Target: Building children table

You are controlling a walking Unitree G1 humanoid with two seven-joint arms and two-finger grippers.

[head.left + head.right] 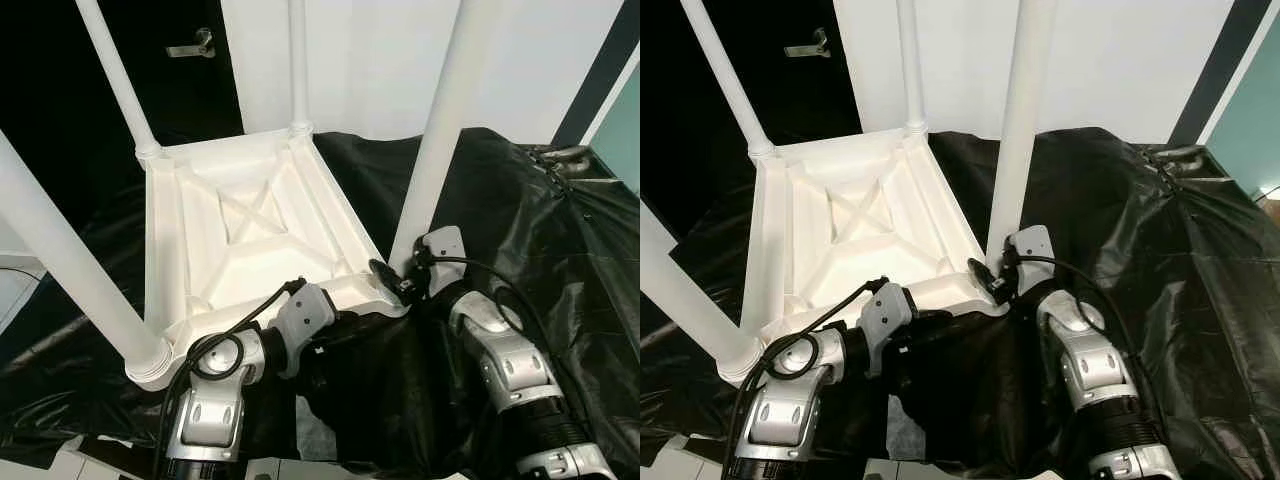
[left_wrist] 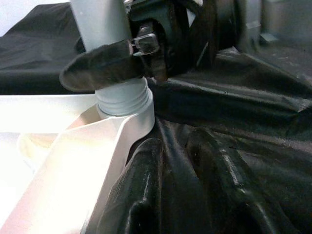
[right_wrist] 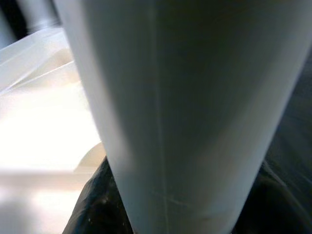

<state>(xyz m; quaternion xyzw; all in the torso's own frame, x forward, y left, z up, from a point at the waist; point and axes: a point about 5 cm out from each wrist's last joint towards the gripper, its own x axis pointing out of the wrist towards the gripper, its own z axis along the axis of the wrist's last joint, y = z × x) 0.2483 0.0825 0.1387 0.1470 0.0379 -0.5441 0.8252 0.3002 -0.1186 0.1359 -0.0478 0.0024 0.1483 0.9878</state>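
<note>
A white children's table (image 1: 250, 220) lies upside down on a black sheet, with its legs pointing up. My right gripper (image 1: 398, 280) is shut on the near-right leg (image 1: 440, 130) just above its socket; one of its fingers (image 2: 102, 68) crosses the leg. That leg (image 3: 180, 112) stands close before the right wrist camera. My left gripper (image 2: 178, 141) lies on the sheet beside the same corner socket (image 2: 124, 105), against the table's near rim. Its fingers stand a narrow gap apart with only the sheet between them. The left wrist (image 1: 305, 312) sits below the rim.
The black plastic sheet (image 1: 520, 220) is crumpled and spreads to the right and front. The other legs rise at near left (image 1: 70, 270), far left (image 1: 115, 80) and far right (image 1: 297, 60). Behind are a dark door with a handle (image 1: 190, 45) and a white wall.
</note>
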